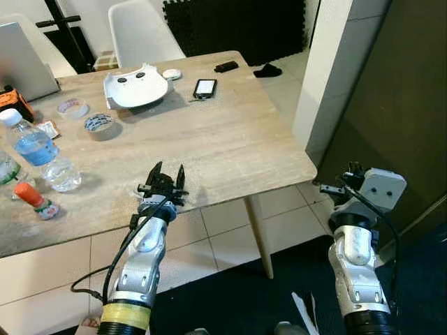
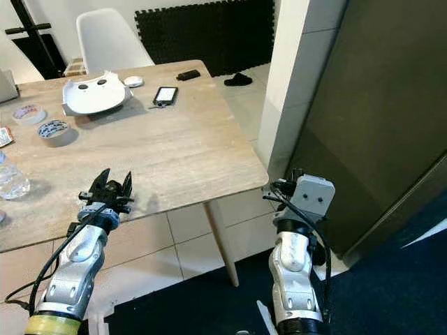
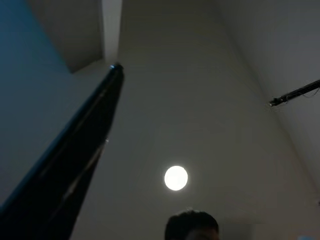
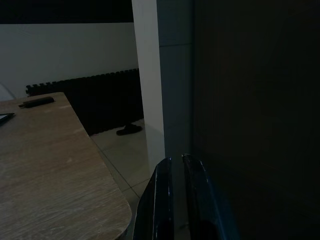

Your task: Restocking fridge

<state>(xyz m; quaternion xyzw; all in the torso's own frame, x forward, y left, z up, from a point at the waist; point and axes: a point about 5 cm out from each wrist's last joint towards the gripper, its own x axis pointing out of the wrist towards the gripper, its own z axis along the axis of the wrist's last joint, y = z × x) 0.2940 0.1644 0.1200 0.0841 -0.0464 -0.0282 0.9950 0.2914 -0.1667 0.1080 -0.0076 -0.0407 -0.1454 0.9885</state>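
Left eye view: we hold our left gripper (image 1: 164, 183), fingers spread and empty, over the table's (image 1: 230, 146) near edge; right gripper (image 4: 176, 195), fingers narrowed, faces the dark fridge (image 1: 391, 105).

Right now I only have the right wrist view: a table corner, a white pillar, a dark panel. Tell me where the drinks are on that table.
Observer: A clear water bottle with a white cap stands near the left end of the table, far from the corner you see.
Operator: Report what sits next to it.
Observer: A small orange-capped bottle stands just in front of it, nearer the robot.
Operator: Give me the left gripper.
Observer: The left gripper is raised at the table's near edge, right of both bottles, with its fingers spread and nothing between them.
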